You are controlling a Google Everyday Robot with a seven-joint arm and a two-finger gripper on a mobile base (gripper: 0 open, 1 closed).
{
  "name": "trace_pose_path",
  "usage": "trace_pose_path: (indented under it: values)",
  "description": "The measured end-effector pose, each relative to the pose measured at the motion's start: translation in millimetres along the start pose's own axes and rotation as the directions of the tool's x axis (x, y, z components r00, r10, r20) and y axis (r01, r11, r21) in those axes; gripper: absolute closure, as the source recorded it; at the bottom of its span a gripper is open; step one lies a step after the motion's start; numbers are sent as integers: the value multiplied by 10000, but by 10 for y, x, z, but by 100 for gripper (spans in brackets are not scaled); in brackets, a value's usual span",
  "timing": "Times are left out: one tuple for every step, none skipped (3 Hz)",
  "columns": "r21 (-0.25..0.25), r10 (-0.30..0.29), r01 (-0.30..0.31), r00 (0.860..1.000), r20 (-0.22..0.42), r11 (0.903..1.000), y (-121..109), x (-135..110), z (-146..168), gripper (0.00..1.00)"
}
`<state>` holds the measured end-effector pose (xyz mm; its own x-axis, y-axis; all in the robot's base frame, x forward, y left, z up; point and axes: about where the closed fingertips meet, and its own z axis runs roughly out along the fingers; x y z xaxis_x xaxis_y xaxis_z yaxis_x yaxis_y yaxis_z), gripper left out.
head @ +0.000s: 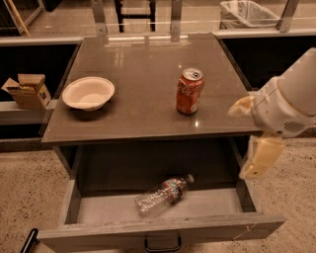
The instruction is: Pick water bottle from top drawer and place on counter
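The water bottle (pixel 163 195) lies on its side on the pale floor of the open top drawer (pixel 98 210), cap pointing to the back right. The drawer's dark handle (pixel 162 244) shows at the bottom edge. The counter (pixel 143 106) is the glossy grey-brown top above the drawer. My gripper (pixel 250 136) hangs at the right, beside the counter's front right corner and above the drawer's right side. It is open and empty, with one finger (pixel 242 106) high and the other finger (pixel 259 160) low. It is to the right of the bottle and higher, not touching it.
A red soda can (pixel 189 91) stands upright on the counter right of centre. A pale bowl (pixel 88 92) sits at the counter's left. A cardboard box (pixel 27 90) rests on a ledge at the left. A bin (pixel 247 14) stands at the back right.
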<state>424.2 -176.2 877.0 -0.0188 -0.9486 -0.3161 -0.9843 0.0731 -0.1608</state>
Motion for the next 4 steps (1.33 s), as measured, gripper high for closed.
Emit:
trace_pose_path:
  values:
    - [-819, -1947, 1930, 9808, -134, 9778, 351, -222, 538, 49]
    - [-722, -1811, 1795, 9833, -162, 9811, 327, -211, 484, 72]
    - [-999, -2211, 2173, 9749, -280, 9710, 367, -214, 434, 69]
    - [-1464, -3176, 3128, 9482, -97, 9385, 459, -374, 758, 71]
